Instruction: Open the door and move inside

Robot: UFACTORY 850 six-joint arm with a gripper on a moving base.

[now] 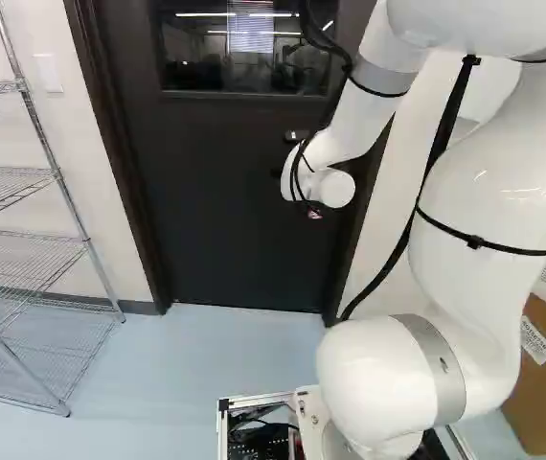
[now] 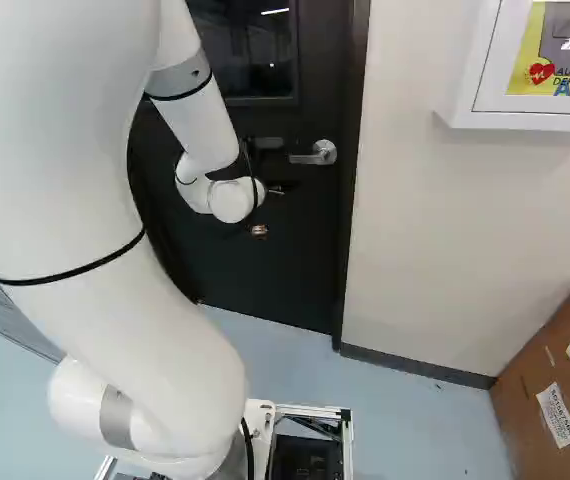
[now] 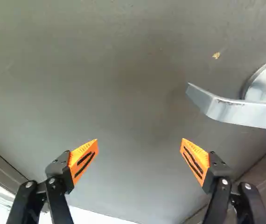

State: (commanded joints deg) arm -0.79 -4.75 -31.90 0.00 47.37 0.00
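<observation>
In the right base view my gripper [image 2: 259, 231] shows only in part past the white wrist, below and to one side of the silver lever handle [image 2: 315, 155]. The dark door [image 1: 225, 201] stands closed in its frame, with a window in its upper part. Seen from the wrist, the gripper [image 3: 139, 140] is open, its orange pads wide apart and nothing between them. The door face [image 3: 123, 84] fills the space ahead. Beyond one fingertip, off to that side, lies the lever [image 3: 245, 112], its bent free end pointing inward; no finger touches it.
A wire shelf rack [image 1: 34, 249] stands by the wall at the left of the left base view. A cardboard box sits at the right of the right base view, below a white AED cabinet [image 2: 525, 116] on the wall. Blue-grey floor [image 1: 187, 364] lies before the door.
</observation>
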